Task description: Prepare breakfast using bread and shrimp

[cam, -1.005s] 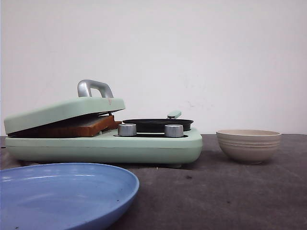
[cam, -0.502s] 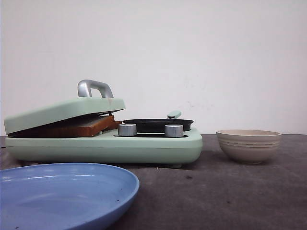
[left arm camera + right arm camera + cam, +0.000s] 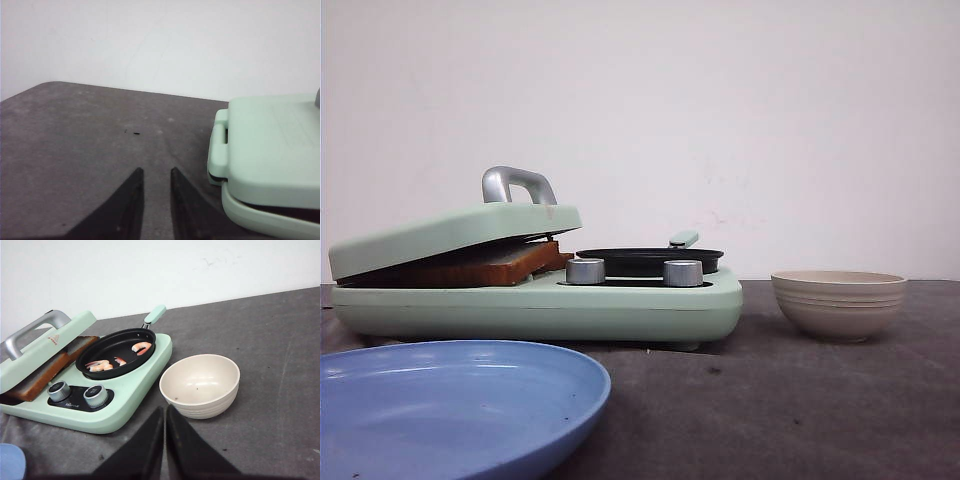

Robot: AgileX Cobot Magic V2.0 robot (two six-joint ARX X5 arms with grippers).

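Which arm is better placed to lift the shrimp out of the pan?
Probably right: the right gripper faces the pan holding the shrimp. The left gripper sits beside the lid.

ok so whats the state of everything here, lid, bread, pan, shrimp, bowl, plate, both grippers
press lid: lowered onto the bread, propped ajar
bread: sandwiched under the lid, crust edge showing
black pan: seated on the cooker, holding shrimp
shrimp: a few pieces lying in the pan
beige bowl: upright, empty
blue plate: empty
left gripper: slightly open, holding nothing
right gripper: shut, holding nothing
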